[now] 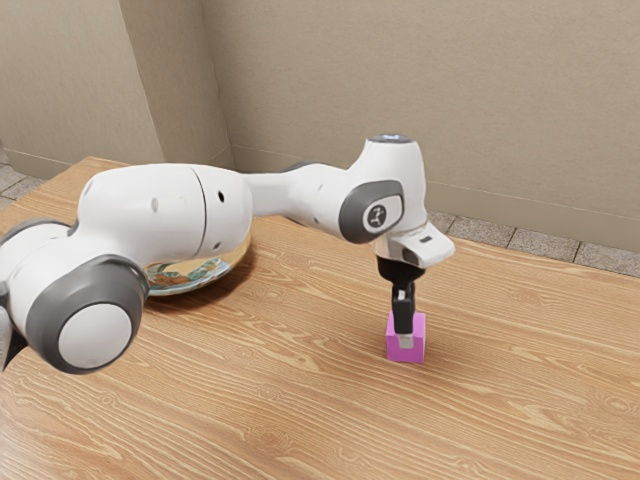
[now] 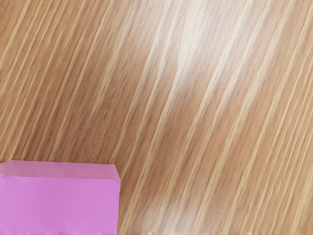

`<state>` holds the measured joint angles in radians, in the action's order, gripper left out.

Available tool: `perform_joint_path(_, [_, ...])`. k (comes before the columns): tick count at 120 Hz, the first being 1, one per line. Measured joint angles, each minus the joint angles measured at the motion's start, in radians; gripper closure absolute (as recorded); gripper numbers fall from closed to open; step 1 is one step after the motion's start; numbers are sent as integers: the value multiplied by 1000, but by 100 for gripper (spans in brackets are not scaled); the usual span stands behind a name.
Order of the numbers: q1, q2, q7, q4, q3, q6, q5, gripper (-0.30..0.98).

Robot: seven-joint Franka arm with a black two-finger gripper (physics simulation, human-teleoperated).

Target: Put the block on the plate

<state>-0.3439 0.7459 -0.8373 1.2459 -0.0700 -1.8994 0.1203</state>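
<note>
The pink block (image 1: 418,351) looks to be sitting on the brown wood table (image 1: 270,410). It is toward the exterior view's right, and it is not on the plate (image 1: 185,288). The plate is well apart from the block, over on the exterior view's left and a bit farther back. It is round, with a blue and tan rim and some orange and green bits painted inside. A big part of it hides behind the white arm (image 1: 165,215).

The arm comes in from the exterior view's left, goes over in front of the plate, and reaches to the right. At its end the black gripper (image 1: 404,340) points straight down. Its low end is right at the block and covers up some of the pink. I cannot tell if the gripper is open, closed, or holding the block, because I see it from the side.

In the wrist view, the block is close to the hand. It has one big pink face, and next to that a thin face that is a bit dusty pink. The wood by it has long light and dark stripes, and there is a white shiny patch on it.

Past the far side of the table there are gray floor tiles (image 1: 545,244), and behind them is a tan wall (image 1: 330,80).
</note>
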Motion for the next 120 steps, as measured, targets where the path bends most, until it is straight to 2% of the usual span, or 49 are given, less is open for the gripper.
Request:
perform_joint_path(75, [5, 83, -54, -102, 34, -29, -1, 0])
perform_joint_path(120, [6, 116, -65, -108, 36, -42, 0, 0])
